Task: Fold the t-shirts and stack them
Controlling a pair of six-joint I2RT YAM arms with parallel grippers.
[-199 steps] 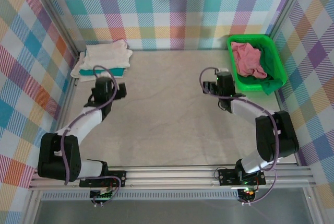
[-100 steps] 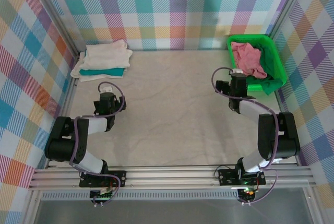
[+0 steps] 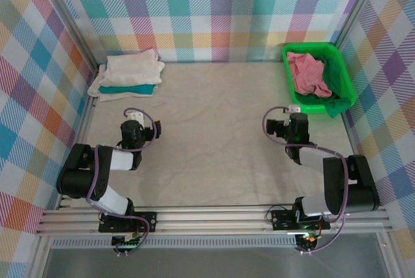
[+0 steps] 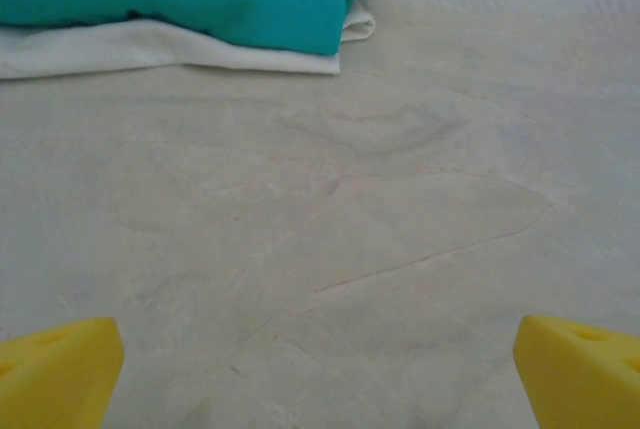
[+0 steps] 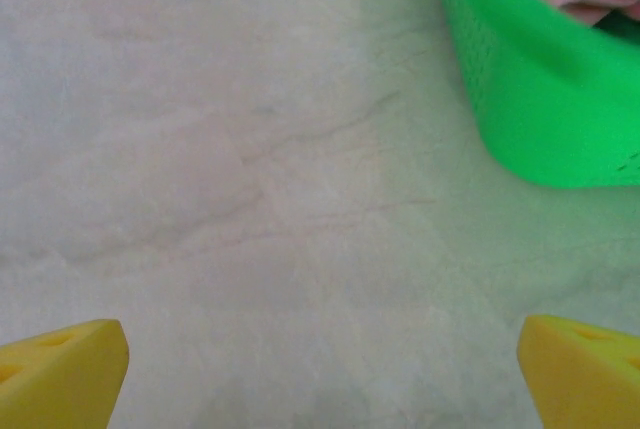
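Seen from above, the table [image 3: 214, 161] carries a stack [image 3: 126, 76] of three folded shirts at its 10 o'clock corner, close to the checked walls [image 3: 214, 6]. A cream shirt [image 3: 133, 65] lies on top, a teal shirt [image 3: 126, 89] in the middle and a white shirt [image 3: 97, 90] at the bottom. The basket [image 3: 342, 74] sits at 2 o'clock, with a crumpled, unfolded pink shirt [image 3: 307, 72] lying in it. A dark green cloth [image 3: 334, 106] shows at the basket's 5 o'clock corner; I cannot tell whether it lies inside or under the basket.

The left gripper [image 3: 133, 121] is at 9 o'clock on the table, with the stack at its 12 o'clock and apart from it. In the left wrist view its yellow fingers [image 4: 58, 369] stand wide apart in the lower corners, with bare table between them. The stack's near edge runs along the top of that view from 10 to 12 o'clock, the teal layer lying between the two pale ones.

The right gripper [image 3: 295, 121] is at 3 o'clock on the table, with the basket at its 1 o'clock, near but not touching. In the right wrist view its fingers [image 5: 60, 369] are likewise spread wide and hold nothing. The basket's green wall takes up the 1 to 2 o'clock corner of that view, and the pink shirt shows above its rim.
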